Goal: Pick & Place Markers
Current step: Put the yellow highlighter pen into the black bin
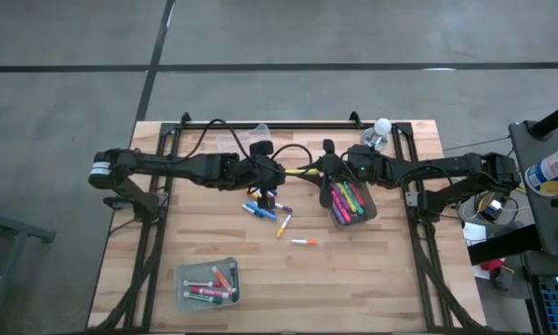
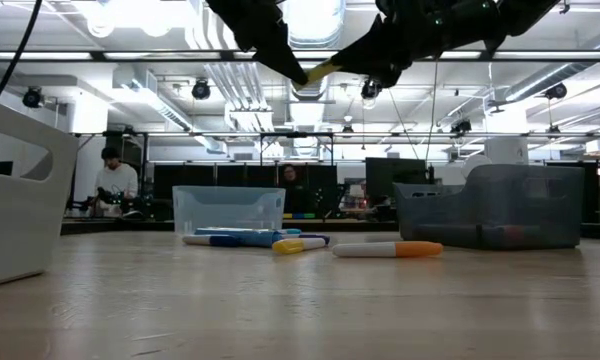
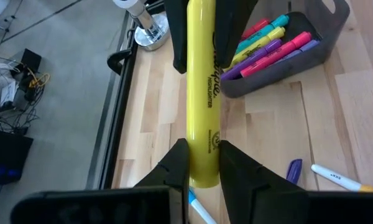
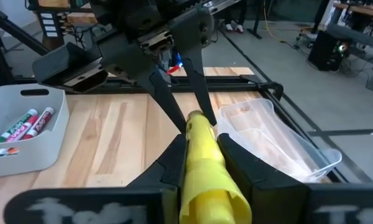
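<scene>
A yellow marker (image 1: 298,172) hangs high above the table's middle between my two grippers. My left gripper (image 1: 281,174) is shut on one end of it and my right gripper (image 1: 314,171) is shut on the other part. Below them, loose markers lie on the wood: blue ones (image 1: 259,209), an orange-and-yellow one (image 1: 284,224) and a white one with an orange end (image 1: 303,242). A grey bin (image 1: 372,210) right of centre holds several bright markers. A pale bin (image 1: 207,268) near the front left holds red-and-white ones. My left gripper pinches the yellow marker's end (image 3: 202,163) between its two fingertips, coming from the table's left and lying along the marker. The marker is lifted clear and close to level. My right gripper pinches the marker's other part (image 4: 201,144) between its two fingers, coming from the table's right along the marker. The wide end reaches back between the fingers toward the wrist.
A clear bin (image 1: 260,130) stands at the far edge behind my left gripper. A lamp-like white bulb on a metal base (image 1: 379,130) sits at the far right. Black frame rails (image 1: 158,233) run along both sides of the wooden top.
</scene>
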Controlling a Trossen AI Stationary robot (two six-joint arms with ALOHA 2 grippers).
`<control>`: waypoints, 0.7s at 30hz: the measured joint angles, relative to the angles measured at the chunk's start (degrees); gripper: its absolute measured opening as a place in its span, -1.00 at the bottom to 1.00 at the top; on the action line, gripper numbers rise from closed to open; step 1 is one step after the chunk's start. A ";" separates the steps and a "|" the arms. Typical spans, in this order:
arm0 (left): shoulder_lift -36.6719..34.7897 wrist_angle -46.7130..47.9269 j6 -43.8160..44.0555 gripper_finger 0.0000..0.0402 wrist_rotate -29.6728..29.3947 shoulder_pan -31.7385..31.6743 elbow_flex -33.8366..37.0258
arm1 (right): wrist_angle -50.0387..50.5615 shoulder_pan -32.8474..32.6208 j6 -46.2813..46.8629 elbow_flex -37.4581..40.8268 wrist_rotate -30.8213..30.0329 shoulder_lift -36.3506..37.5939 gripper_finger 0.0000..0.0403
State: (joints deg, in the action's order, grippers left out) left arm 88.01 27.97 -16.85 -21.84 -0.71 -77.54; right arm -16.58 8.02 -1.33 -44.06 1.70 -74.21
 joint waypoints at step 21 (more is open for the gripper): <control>0.02 2.57 1.55 -0.28 -0.44 -0.04 0.00 | 40.34 0.00 18.09 -2.44 -17.12 8.03 -0.68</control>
State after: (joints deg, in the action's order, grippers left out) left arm 88.03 30.53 -15.29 -22.28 -0.75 -77.54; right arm 23.77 8.01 16.76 -46.50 -15.42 -66.18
